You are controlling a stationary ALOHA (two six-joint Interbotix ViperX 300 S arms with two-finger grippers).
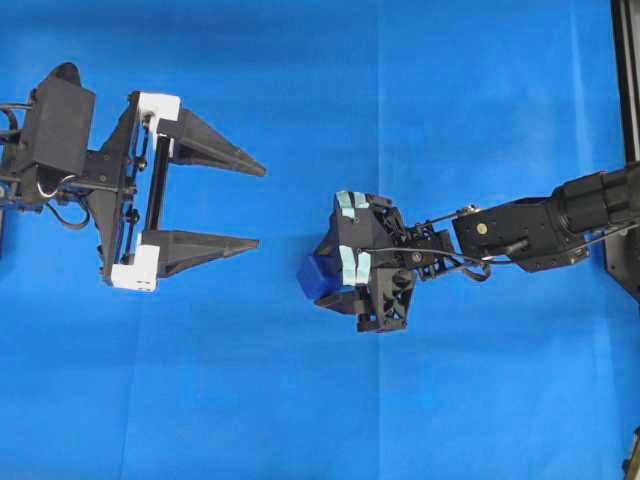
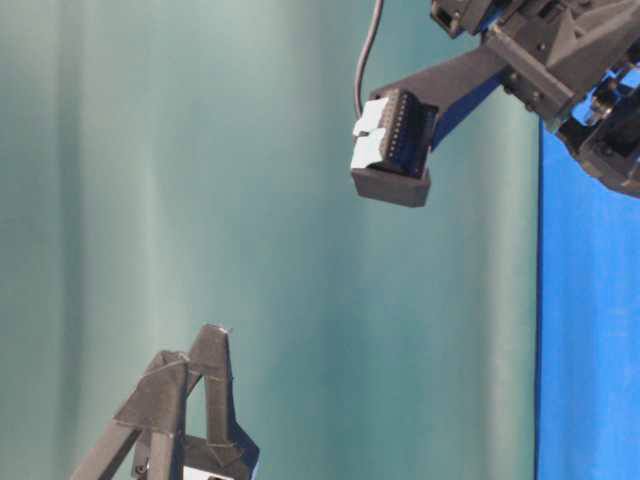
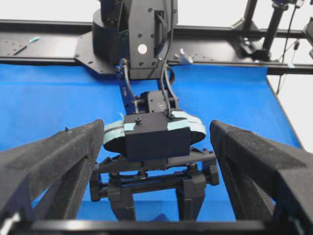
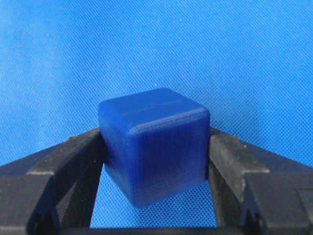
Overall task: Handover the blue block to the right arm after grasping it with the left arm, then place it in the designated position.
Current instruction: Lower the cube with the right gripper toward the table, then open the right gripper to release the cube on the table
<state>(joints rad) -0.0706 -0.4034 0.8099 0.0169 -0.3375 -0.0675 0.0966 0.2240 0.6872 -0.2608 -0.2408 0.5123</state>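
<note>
Between the right gripper's two black fingers, over the woven blue cloth, sits the blue block, clamped on opposite faces: a dark-blue, matte cube with rounded edges and a faint embossed mark, illegible, on its top. Pale tape strips wrap that gripper's body. Well apart, the left gripper, white-bracketed with pointed fingers, stands wide and empty.

Overhead down; wrist cams close, prob.
</note>
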